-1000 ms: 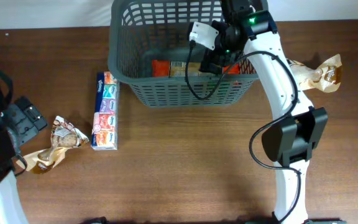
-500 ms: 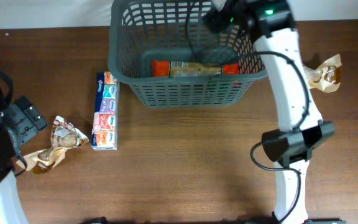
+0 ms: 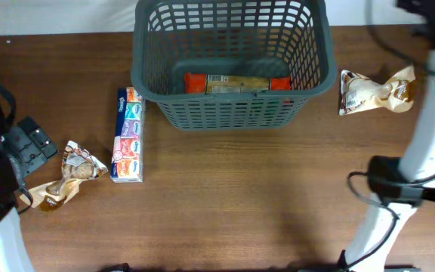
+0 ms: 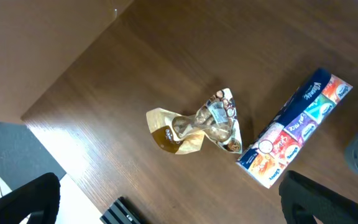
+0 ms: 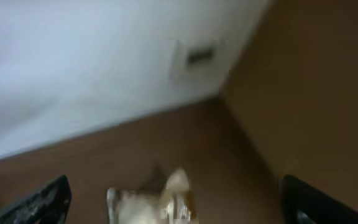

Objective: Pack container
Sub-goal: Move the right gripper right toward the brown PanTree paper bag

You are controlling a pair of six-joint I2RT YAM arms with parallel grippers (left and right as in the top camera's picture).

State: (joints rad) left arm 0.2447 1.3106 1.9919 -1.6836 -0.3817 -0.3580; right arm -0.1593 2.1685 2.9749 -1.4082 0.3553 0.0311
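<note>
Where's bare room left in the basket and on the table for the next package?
Inside the basket, the floor behind the orange package is bare. On the table, the wide stretch in front of the basket, right of the tissue pack, is free. Crowded: the left side, where tissue pack and crumpled snack bag lie close.

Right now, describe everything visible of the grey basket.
The basket is dark grey plastic, rectangular, with slotted lattice walls and a solid rim, flaring wider at the top. It stands upright on the wooden table at its far edge, centre. One long orange-and-tan package lies flat inside along the near wall. No pincer touches it.
</note>
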